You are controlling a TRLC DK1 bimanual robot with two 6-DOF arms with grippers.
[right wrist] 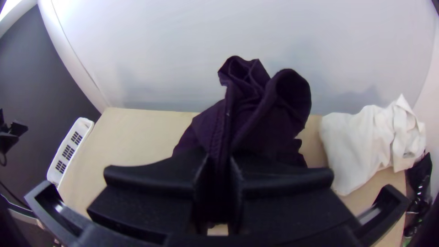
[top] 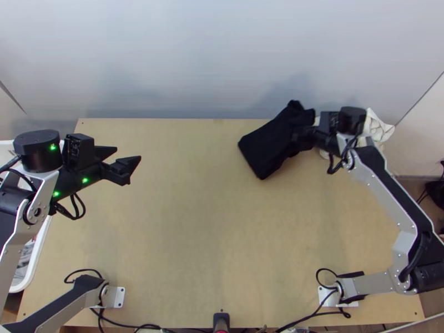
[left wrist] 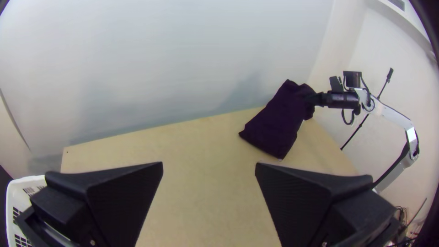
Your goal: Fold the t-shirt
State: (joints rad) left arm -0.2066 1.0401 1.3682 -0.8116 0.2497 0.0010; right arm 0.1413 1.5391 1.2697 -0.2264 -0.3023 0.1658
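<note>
My right gripper [top: 304, 136] is over the table's far right part, shut on the upper part of the dark t-shirt [top: 267, 145]. The shirt hangs from it, bunched at the top, with its lower part slanting out flatter to the left. In the right wrist view the fingers of my right gripper [right wrist: 219, 171] pinch the gathered dark t-shirt [right wrist: 270, 119], whose loose folds stand up beyond them. My left gripper [top: 129, 161] is held over the table's left side, open and holding nothing. In the left wrist view my left gripper [left wrist: 209, 169] has its fingers wide apart, the dark t-shirt [left wrist: 279, 121] well away.
A white cloth [right wrist: 361, 142] lies bunched at the table's far right corner, beside the right gripper. A white basket [top: 34, 261] stands at the table's left edge, partly under the left arm. Bare wood [top: 194, 222] spans the table's middle.
</note>
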